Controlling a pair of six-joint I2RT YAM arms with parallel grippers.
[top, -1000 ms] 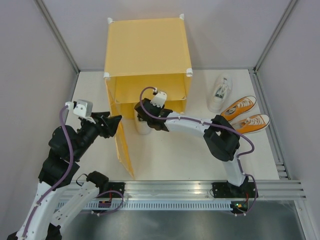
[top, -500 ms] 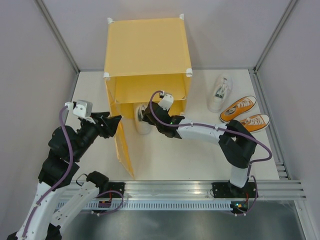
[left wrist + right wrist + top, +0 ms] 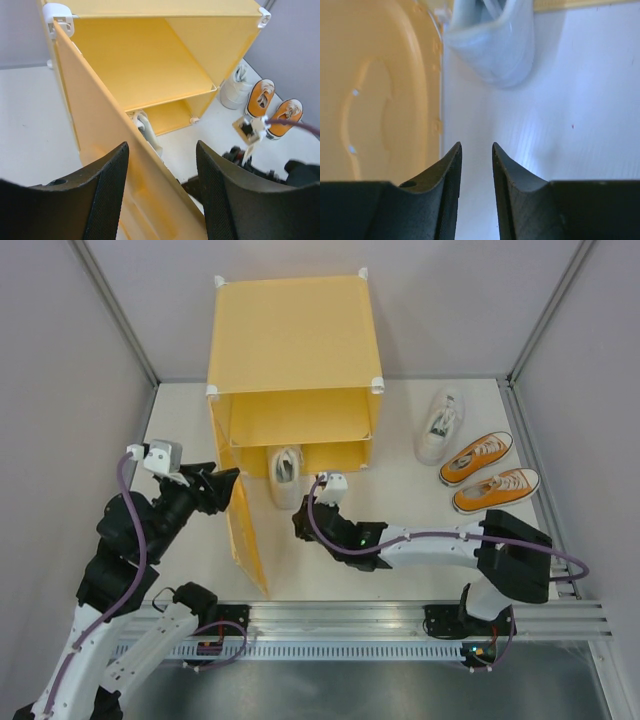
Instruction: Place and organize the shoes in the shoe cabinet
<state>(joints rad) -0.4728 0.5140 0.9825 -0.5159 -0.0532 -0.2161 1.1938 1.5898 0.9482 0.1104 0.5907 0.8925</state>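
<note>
The yellow shoe cabinet [image 3: 290, 340] stands at the back with its door [image 3: 245, 525] swung open to the left. One white shoe [image 3: 283, 475] lies in the lower compartment with its heel sticking out; it also shows in the right wrist view [image 3: 495, 50]. The other white shoe [image 3: 438, 425] and the two orange shoes [image 3: 476, 457] [image 3: 495, 489] lie on the table to the right. My right gripper [image 3: 300, 525] [image 3: 476, 145] is slightly open and empty, just in front of the shoe's heel. My left gripper [image 3: 225, 490] [image 3: 162, 145] is open, its fingers either side of the door's top edge.
The white table [image 3: 400, 550] lies inside grey walls, with a metal rail [image 3: 400, 615] along the near edge. The open door [image 3: 375, 100] stands close on the left of my right gripper. The inner shelf [image 3: 170, 95] divides the cabinet.
My right gripper has let go of the white shoe in the lower compartment and pulled back toward the near edge. The left arm has barely moved.
</note>
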